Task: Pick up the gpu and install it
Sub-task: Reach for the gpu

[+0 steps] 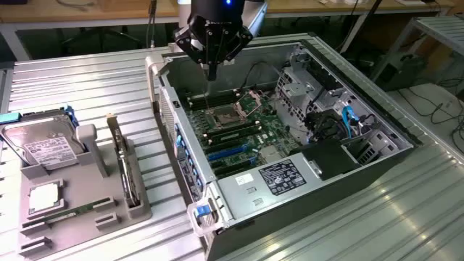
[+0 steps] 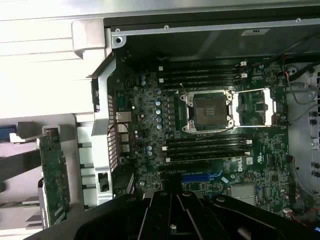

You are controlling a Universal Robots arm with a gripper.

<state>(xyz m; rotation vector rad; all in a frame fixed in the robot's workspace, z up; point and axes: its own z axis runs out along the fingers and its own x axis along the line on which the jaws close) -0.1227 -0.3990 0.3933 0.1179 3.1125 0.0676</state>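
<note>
Grey ribbed metal forms the table (image 1: 87, 81) under your open computer case (image 1: 326, 217). You can see a black label (image 1: 283, 176) with white print on the silver box inside, too small to read, and a white label on the hard drive (image 1: 47, 149). Your gripper (image 1: 212, 76) hangs over the green board (image 1: 272, 128), jaws together and holding nothing. Your gpu (image 1: 125, 163) stands on edge in the grey plastic holder (image 1: 87, 187) at the exterior view's left, beside the case

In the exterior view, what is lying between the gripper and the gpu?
In the exterior view, the computer case's side wall and a strip of bare metal table separate the gripper from the gpu.
</note>
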